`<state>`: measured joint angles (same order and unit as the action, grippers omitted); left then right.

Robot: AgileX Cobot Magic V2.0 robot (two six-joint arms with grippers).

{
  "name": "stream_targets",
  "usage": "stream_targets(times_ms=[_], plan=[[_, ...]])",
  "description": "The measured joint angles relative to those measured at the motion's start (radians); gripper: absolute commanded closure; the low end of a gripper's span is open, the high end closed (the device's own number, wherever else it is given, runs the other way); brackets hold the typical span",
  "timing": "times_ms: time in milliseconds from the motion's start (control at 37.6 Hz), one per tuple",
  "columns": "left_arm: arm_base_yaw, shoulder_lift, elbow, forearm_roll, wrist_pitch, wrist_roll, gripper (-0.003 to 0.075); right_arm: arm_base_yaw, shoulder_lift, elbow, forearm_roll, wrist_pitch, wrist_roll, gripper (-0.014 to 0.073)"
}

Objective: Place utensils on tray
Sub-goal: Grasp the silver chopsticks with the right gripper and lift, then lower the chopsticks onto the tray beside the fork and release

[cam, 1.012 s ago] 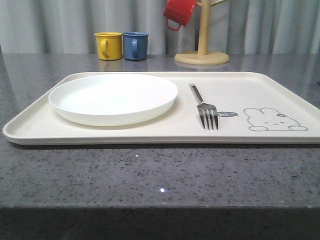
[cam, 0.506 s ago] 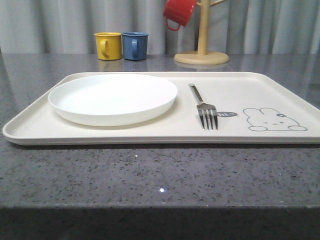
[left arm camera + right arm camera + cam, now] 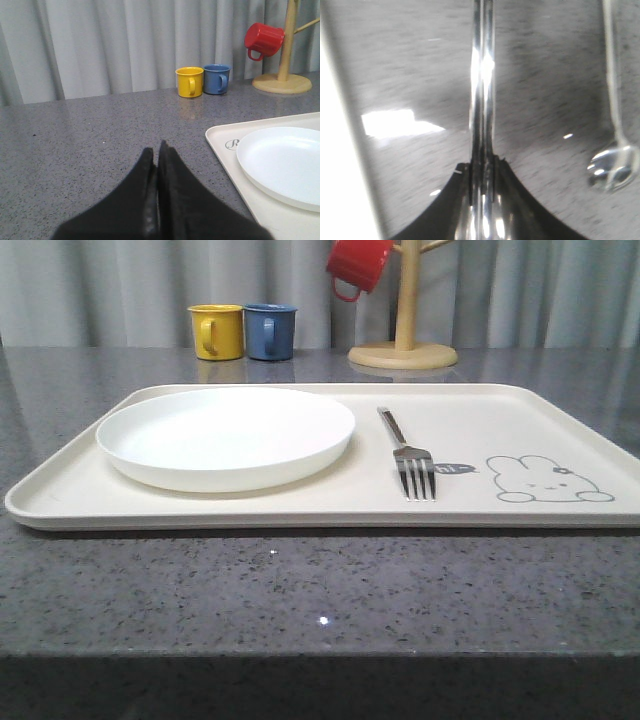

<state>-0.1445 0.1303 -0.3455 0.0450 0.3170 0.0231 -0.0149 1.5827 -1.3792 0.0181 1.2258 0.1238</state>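
Nothing on the cream rectangular tray point(image 3: 300, 505) has shifted since the earlier front frames: the plate and fork lie just where they lay a second ago.

At the left, in the left wrist view, the left gripper point(image 3: 156, 152) hangs over the speckled grey stone table point(image 3: 90, 135) with its two black fingers pressed together and nothing between them. Beyond it stand a yellow metal mug point(image 3: 189, 81) and a blue metal mug point(image 3: 216, 79), touching or nearly so, and a red mug point(image 3: 263, 40) hangs on a pale wooden mug tree point(image 3: 282, 80).

On the left half of the tray rests the white round shallow plate point(image 3: 226, 435). To its right lies the silver metal fork point(image 3: 408, 455), tines toward the camera, beside the grey rabbit drawing point(image 3: 548, 480).

In the blurred right wrist view, the right gripper point(image 3: 482, 167) is clamped on the pair of long silver metal chopsticks point(image 3: 482, 75), held together above the table beside the tray's edge. The silver metal spoon point(image 3: 614, 165) lies on the table near them, off the tray.
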Motion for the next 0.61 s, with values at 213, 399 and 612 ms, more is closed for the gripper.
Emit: stream_targets(times_ms=[213, 399, 612], plan=[[0.000, 0.000, 0.000, 0.000, 0.000, 0.000, 0.0738, 0.177, -0.036, 0.000, 0.023, 0.002, 0.084, 0.0648], [0.000, 0.000, 0.000, 0.000, 0.000, 0.000, 0.0738, 0.333, -0.004, 0.000, 0.038, 0.002, 0.177, 0.0648], [0.000, 0.000, 0.000, 0.000, 0.000, 0.000, 0.0738, 0.393, 0.077, 0.000, 0.070, -0.018, 0.252, 0.0648]])
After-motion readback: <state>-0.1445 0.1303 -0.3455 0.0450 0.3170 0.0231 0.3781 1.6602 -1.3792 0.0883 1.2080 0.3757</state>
